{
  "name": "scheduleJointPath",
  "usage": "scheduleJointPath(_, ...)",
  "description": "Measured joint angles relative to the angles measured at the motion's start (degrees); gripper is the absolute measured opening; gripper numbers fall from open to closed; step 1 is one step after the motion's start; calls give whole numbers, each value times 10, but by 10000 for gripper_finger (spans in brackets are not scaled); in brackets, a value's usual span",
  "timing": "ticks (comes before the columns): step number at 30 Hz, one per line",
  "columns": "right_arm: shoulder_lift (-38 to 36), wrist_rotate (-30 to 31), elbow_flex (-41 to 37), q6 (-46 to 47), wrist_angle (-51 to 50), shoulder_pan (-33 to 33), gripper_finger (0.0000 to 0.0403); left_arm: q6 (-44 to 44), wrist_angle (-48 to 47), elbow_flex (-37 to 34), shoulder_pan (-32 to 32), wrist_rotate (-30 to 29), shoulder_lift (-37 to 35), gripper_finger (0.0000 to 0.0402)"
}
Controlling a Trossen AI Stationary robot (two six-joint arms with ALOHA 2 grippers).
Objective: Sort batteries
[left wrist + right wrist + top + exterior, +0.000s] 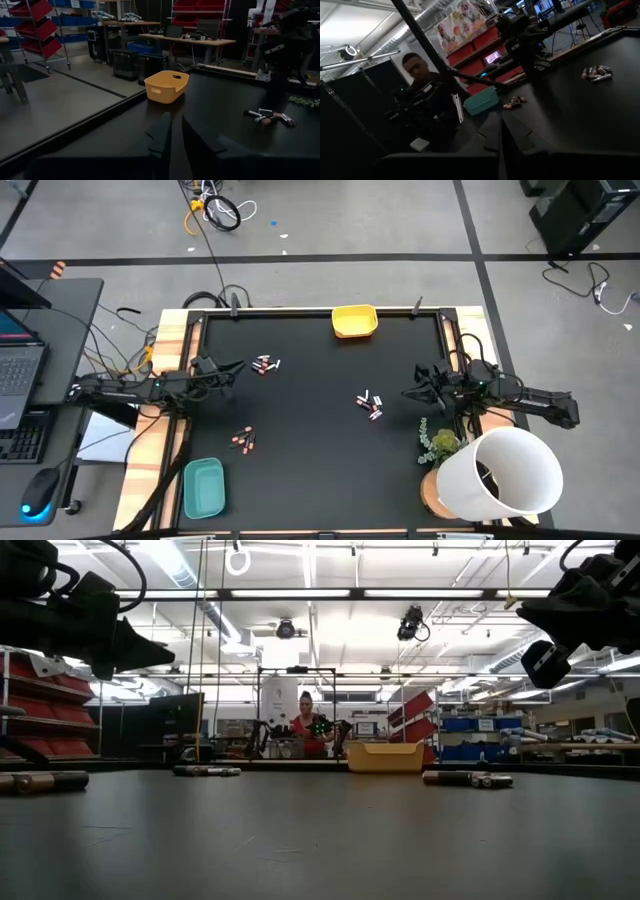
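Overhead, the batteries are lying in three small clusters on the black table (310,470): one (265,364) near the left gripper (236,366), one (370,404) toward the middle-right, and one (243,440) nearer the teal tray (203,486) at the front-left corner. A yellow tray (354,321) is sitting at the far edge, and the right gripper (408,392) is hovering at the right side beside a small plant (440,442) and a white bucket (505,472).

Level with the tabletop, batteries (466,779) are showing as low cylinders right of the yellow tray (385,756), others (42,781) at the left edge, while both arms are hanging above the surface; a person (306,728) is standing in the room behind.

Past the left wrist's fingers (160,135), which are sitting nearly together and holding nothing, the yellow tray (167,85) and a battery cluster (270,118) are appearing.

Past the right wrist's fingers (491,134), likewise almost closed and empty, two battery clusters (596,73) (514,102) and the teal tray (481,102) are showing, with a person (427,95) beyond the table.
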Motion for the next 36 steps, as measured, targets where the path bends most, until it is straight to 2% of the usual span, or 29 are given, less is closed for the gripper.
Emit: scheduleJointPath(36,0,0,0,0,0,0,4,12,8,0,0,0,0,60)
